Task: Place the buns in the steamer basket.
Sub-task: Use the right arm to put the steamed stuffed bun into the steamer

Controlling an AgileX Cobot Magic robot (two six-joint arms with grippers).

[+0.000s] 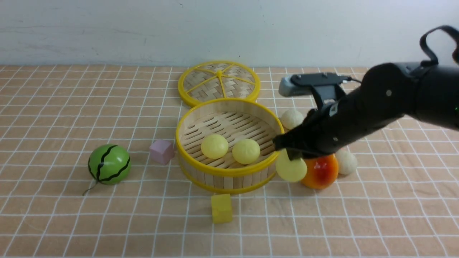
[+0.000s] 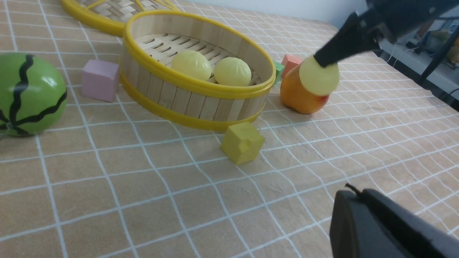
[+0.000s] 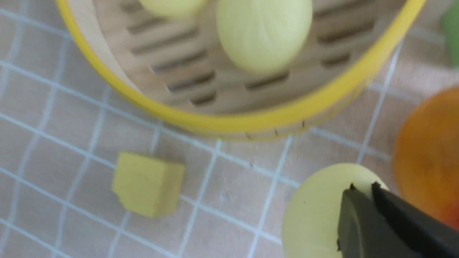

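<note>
Beside steamer basket (image 1: 215, 179), bun (image 1: 291, 171) in right pincer (image 1: 294, 156)

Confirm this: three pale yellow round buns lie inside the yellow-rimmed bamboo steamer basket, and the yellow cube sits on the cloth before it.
Wrong count: the front view shows two pale yellow round buns inside the yellow-rimmed bamboo steamer basket; the third bun is outside, gripped by the right hand. The yellow cube does sit before it.

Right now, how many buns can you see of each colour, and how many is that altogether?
Pale yellow buns: 3
Off-white buns: 2
Total: 5
</note>
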